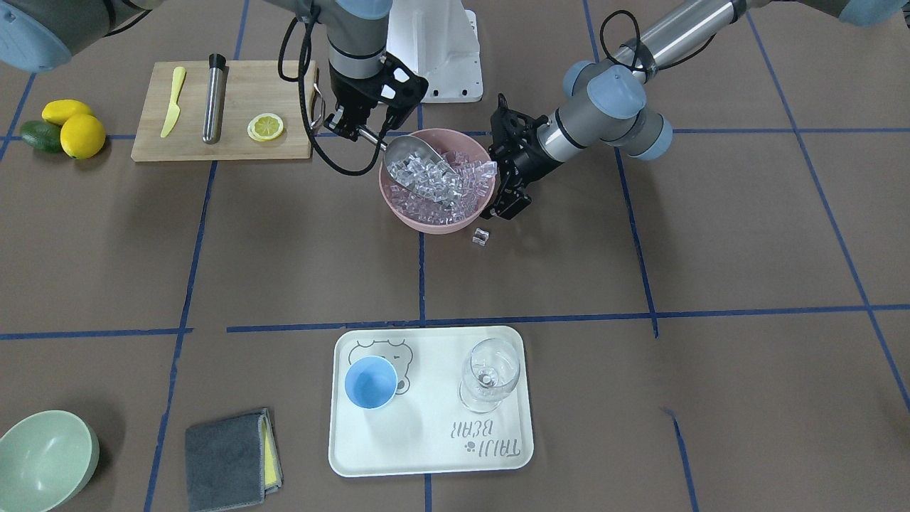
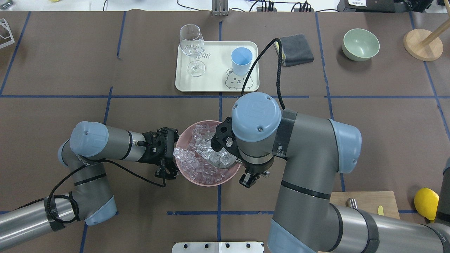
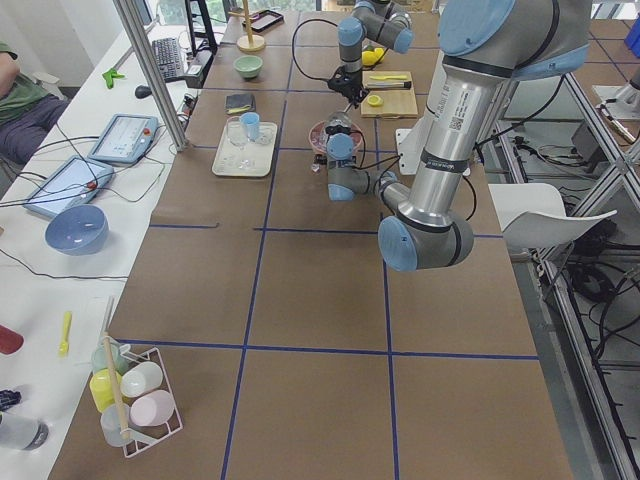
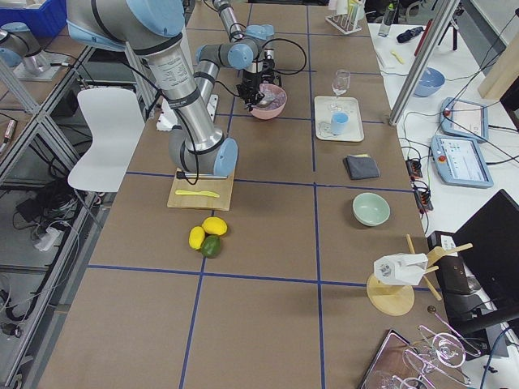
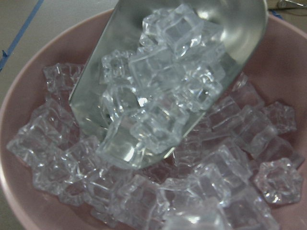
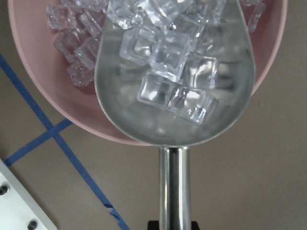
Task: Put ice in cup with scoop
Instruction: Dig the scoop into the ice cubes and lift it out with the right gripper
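Note:
The steel scoop (image 1: 416, 153) is heaped with ice (image 5: 158, 91) and tilts over the pink bowl (image 1: 398, 206), which holds several more cubes. My right gripper (image 1: 353, 130) is shut on the scoop's rod handle (image 6: 173, 187) at the bowl's near-robot side. My left gripper (image 1: 508, 188) looks open, its fingers against the bowl's outer wall. The light-blue cup (image 1: 370, 382) stands empty on the white tray (image 1: 426, 455), far from both grippers; it also shows in the overhead view (image 2: 241, 60). One ice cube (image 1: 481, 235) lies on the table beside the bowl.
A clear stemmed glass (image 1: 489, 373) stands on the tray next to the cup. A wooden board (image 1: 234, 107) holds a yellow knife, a steel cylinder and a lemon slice. Lemons (image 1: 82, 135), a green bowl (image 1: 43, 462) and a grey cloth (image 1: 231, 459) lie further off.

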Controlling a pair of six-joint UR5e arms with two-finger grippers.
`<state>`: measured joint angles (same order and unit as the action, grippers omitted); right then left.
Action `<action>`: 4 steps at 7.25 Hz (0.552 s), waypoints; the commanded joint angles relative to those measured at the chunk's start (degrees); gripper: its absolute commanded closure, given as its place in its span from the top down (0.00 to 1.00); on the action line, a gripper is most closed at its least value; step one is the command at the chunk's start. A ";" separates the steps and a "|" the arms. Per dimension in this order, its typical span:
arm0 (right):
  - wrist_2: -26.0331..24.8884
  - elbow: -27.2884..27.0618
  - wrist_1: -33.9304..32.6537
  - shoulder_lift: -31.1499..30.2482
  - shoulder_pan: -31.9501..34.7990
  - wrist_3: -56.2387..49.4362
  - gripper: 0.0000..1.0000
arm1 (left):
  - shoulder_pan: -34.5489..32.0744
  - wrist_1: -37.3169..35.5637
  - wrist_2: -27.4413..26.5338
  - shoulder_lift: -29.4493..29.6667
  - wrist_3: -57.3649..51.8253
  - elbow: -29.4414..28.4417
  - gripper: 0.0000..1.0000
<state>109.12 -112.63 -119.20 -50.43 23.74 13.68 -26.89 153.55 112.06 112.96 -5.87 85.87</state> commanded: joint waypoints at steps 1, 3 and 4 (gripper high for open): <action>0.04 -1.98 0.10 -0.37 0.87 1.26 0.00 | 0.00 0.00 0.00 0.24 0.07 0.00 1.00; 0.12 -2.24 0.10 -0.37 1.13 1.26 0.00 | 0.00 0.00 0.00 0.24 0.07 0.00 1.00; 0.04 -2.24 0.10 -0.55 1.13 1.26 0.00 | -0.09 0.00 0.00 0.24 0.07 0.00 1.00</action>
<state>109.22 -114.81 -119.09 -50.85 24.80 14.91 -26.91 153.54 112.06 113.17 -5.80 85.87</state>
